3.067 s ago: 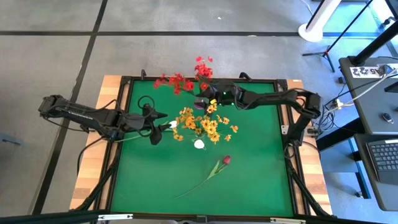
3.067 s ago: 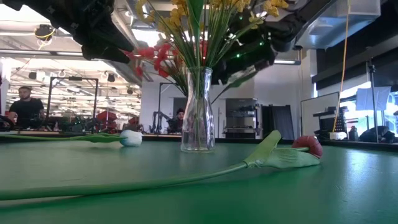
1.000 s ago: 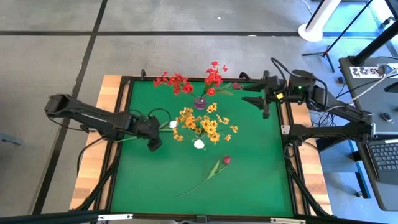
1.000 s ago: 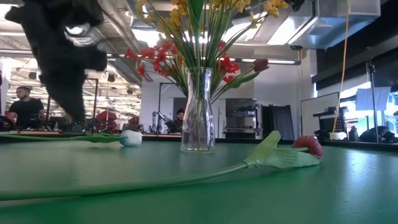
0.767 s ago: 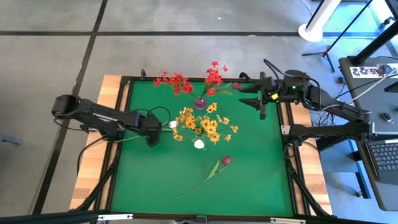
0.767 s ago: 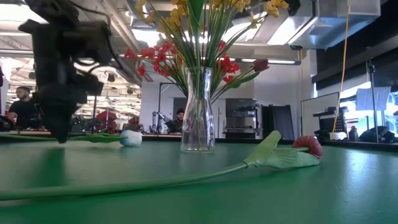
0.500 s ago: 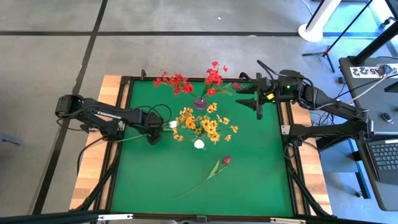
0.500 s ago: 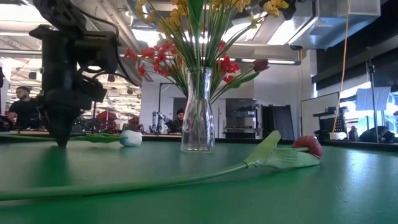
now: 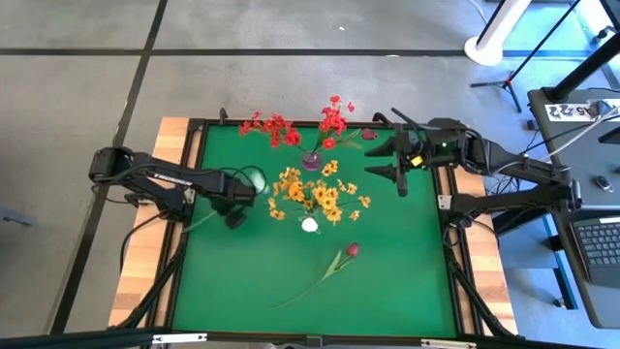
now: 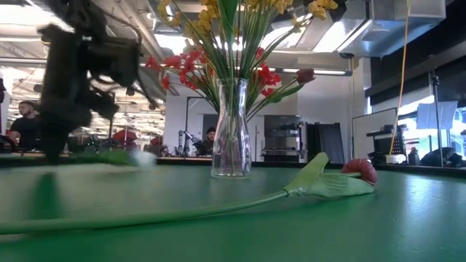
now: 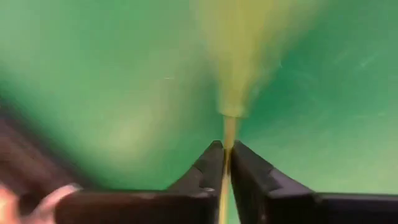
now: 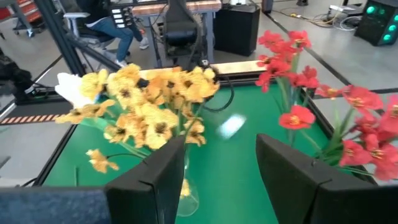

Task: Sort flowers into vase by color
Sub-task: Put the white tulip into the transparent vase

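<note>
Already the left claw (image 9: 232, 219) sits pinched tight on the thin green stalk of the white tulip (image 9: 254, 178); the left wrist view shows the stalk (image 11: 227, 134) caught between its fingers. That stem runs from the claw up toward the vase (image 9: 312, 160), its pale bud nearer the yellow flowers (image 9: 315, 194), so the left arm is clearly the closer one. Lifting it will likely mean clearing those yellow blooms. A white bud (image 9: 309, 225) and a dark red tulip (image 9: 353, 249) lie on the green bench (image 9: 407, 281). The right claw (image 9: 399, 166), jaws apart and empty, hovers beside the red flowers (image 9: 332, 120).
</note>
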Robot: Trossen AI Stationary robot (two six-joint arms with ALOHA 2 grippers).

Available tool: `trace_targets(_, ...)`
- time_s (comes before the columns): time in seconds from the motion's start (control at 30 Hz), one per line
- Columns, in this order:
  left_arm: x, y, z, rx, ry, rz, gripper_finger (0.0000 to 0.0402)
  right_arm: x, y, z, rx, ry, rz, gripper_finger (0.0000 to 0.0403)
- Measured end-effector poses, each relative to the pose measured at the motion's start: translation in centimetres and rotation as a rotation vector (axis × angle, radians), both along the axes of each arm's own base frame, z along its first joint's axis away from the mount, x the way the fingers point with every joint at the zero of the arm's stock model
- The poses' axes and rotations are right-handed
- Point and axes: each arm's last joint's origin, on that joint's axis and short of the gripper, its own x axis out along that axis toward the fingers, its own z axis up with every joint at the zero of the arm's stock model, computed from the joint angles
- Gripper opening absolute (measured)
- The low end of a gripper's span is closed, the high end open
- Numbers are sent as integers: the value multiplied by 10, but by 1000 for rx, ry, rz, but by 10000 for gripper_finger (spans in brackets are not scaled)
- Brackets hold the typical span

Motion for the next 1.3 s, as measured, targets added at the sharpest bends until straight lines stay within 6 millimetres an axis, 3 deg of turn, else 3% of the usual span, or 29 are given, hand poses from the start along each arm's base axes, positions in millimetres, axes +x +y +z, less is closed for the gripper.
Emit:
trace_targets(0.17,16,-9,47,151,29,-91,6,2,9,0,-34,4,5,198)
trace_targets(0.37,33,-30,125,341,-133,-176,3,2,12,0,-48,8,-13,198)
trace_targets(0.57,11,-47,214,539,-462,-135,2,2,12,-2,-46,28,-16,198)
trace_targets(0.73,-11,-58,260,626,-856,-124,1,2,12,-2,-47,25,-22,198)
trace_targets(0.9,-8,-89,278,577,-1169,-291,1,2,12,-1,-48,20,-23,198)
trace_targets(1.07,5,-130,273,523,-1388,-493,0,2,12,-1,-48,19,-23,198)
trace_targets(1.17,13,-149,259,533,-1488,-551,0,2,12,-1,-48,19,-23,198)
trace_targets(1.3,26,-163,220,562,-1567,-549,0,2,12,-1,-48,19,-23,198)
